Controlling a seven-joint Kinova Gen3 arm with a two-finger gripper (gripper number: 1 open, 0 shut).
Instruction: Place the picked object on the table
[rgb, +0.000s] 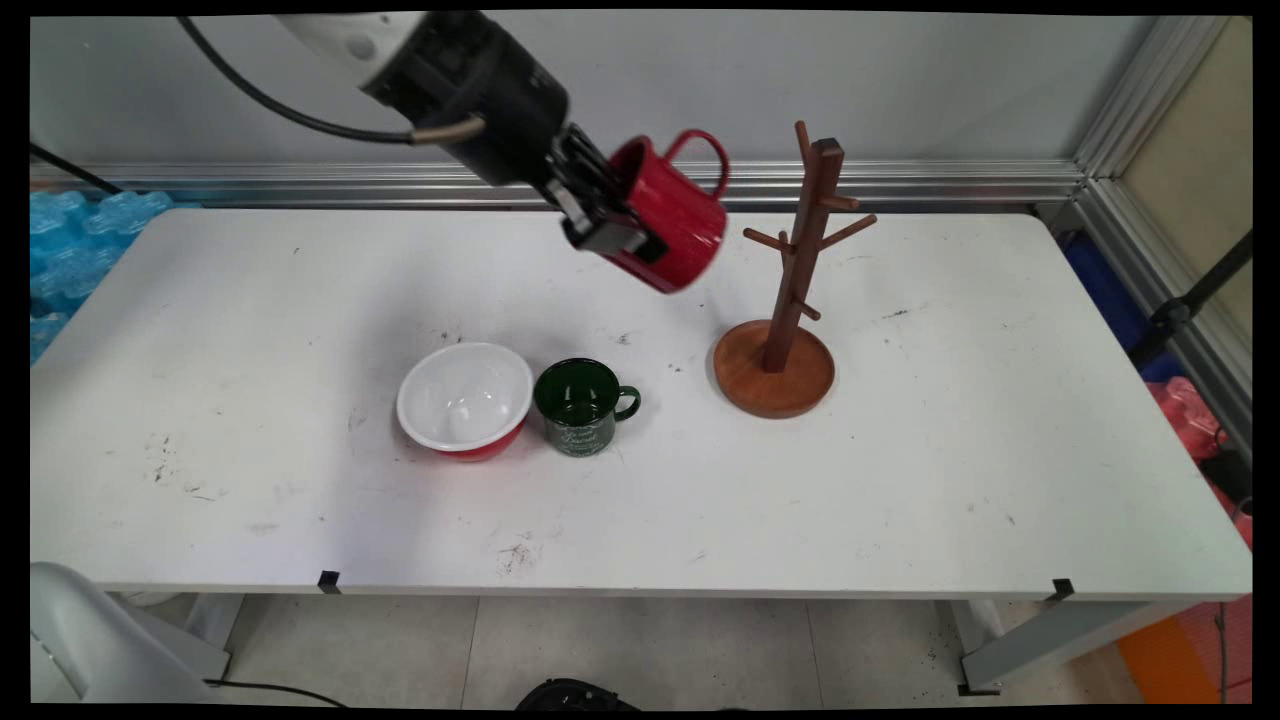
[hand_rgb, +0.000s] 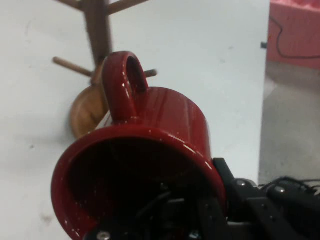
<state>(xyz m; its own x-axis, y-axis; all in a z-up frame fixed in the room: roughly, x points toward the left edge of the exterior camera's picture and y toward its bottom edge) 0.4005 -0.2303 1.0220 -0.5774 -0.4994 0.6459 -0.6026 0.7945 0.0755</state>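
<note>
Tool pinches the red mug by its rim, one finger inside, holding it tilted in the air just left of the wooden mug tree. Mug's long axis slants, base toward the tree, handle uppermost. A firm rim grip seems wise. Green mug and bowl stand on the desk

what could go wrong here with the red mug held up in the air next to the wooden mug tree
The black two-finger gripper pinches the glossy red mug by its rim only, tilted and clear of the white table; it might slip and drop. The mug's handle sits close to the pegs of the brown wooden mug tree, so a sideways bump could tip that stand.
</note>
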